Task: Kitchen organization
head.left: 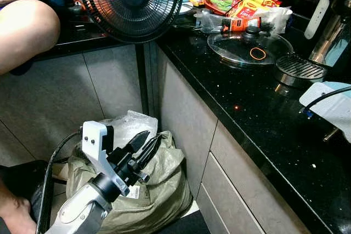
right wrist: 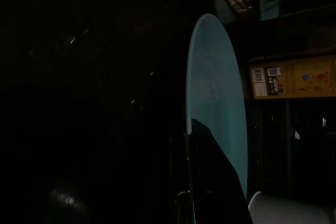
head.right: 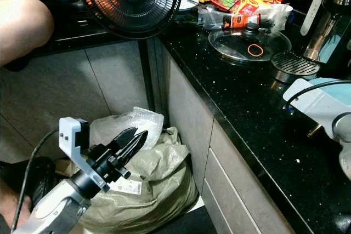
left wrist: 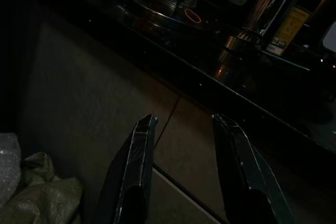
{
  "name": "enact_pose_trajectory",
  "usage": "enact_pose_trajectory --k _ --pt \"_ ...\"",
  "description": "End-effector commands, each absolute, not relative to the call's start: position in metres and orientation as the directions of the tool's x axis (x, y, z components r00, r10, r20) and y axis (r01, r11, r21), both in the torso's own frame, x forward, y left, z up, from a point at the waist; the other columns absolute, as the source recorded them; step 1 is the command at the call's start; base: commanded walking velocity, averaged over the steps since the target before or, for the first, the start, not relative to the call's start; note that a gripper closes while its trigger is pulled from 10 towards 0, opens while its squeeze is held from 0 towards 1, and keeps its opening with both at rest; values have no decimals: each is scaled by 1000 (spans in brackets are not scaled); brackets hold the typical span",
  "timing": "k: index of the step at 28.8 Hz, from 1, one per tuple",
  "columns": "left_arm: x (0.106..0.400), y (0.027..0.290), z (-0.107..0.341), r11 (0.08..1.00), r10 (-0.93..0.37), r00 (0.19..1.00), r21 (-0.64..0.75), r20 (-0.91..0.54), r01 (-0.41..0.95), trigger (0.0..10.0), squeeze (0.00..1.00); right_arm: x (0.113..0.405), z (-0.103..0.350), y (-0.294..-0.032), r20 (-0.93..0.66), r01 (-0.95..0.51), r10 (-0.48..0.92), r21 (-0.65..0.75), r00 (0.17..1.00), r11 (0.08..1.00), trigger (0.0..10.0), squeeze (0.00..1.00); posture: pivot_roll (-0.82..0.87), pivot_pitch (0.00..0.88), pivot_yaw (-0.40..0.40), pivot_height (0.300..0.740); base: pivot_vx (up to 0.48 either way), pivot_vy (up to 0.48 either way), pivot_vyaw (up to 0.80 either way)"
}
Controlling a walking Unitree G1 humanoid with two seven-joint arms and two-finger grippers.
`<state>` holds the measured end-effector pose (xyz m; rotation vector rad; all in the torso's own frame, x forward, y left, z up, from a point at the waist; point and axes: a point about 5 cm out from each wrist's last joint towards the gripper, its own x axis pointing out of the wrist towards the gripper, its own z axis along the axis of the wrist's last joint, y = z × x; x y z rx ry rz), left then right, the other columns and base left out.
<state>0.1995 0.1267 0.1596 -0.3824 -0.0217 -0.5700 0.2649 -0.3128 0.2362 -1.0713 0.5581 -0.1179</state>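
Clutter fills the far end of the black speckled stone tabletop: a round glass pot lid with an orange rubber band on it, red and yellow snack packets behind, and a ribbed metal drip tray nearer the right edge. Low on the left, beside the cabinet front, the left claw hangs with fingers parted and empty above a crumpled olive woven sack. The right claw appears to pinch a pale blue plate by its rim over the right edge; a thin-edge grip like that could slip, or the plate could knock the drip tray.
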Motion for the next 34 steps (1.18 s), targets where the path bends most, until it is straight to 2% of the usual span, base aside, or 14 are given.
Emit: enact_pose_trajectory --k 1,4,14,17,22,24,25,26,27,28,34 --pt "200 128 158 778 -526 843 -336 115 531 10000 0 270 243 -311 -313 -112 -342 -861 886 496 0 0 26 0 -8 740 0 0 0" --pt "200 128 158 778 -528 841 -329 119 535 10000 0 274 253 -310 -231 -30 -345 -865 910 500 0 0 28 0 -10 740 0 0 0" --pt "200 128 158 773 -534 836 -330 121 542 10000 0 275 260 -304 -223 -42 -282 -848 933 529 0 0 23 0 -7 740 0 0 -511" --pt "199 127 158 771 -536 835 -331 122 543 10000 0 277 266 -295 -211 -66 -189 -816 959 575 0 0 24 0 -8 740 0 0 -635" --pt "199 127 157 770 -537 834 -333 124 545 10000 0 278 276 -295 -172 -58 -143 -813 975 579 0 0 23 0 -9 740 0 0 -641" --pt "199 127 157 767 -539 833 -335 125 547 10000 0 277 285 -289 -142 -88 -38 -776 989 624 0 0 21 0 -9 740 0 0 -663" --pt "199 127 157 767 -539 833 -335 125 547 10000 0 277 285 -289 -142 -88 -38 -776 989 624 0 0 21 0 -9 740 0 0 -669" --pt "199 127 157 766 -540 832 -337 126 548 10000 0 276 289 -284 -121 -120 43 -754 992 645 0 0 21 0 -9 740 0 0 -688" --pt "199 127 157 766 -540 832 -337 126 548 10000 0 276 289 -284 -121 -120 43 -754 992 645 0 0 21 0 -9 740 0 0 -688" --pt "199 126 157 764 -541 831 -339 128 549 10000 0 270 294 -277 -77 -199 198 -659 977 725 0 0 20 0 -10 740 0 0 -688" --pt "199 127 156 760 -544 829 -343 130 552 10000 0 259 295 -272 -14 -314 367 -548 930 775 0 0 23 0 -9 740 0 0 -691"
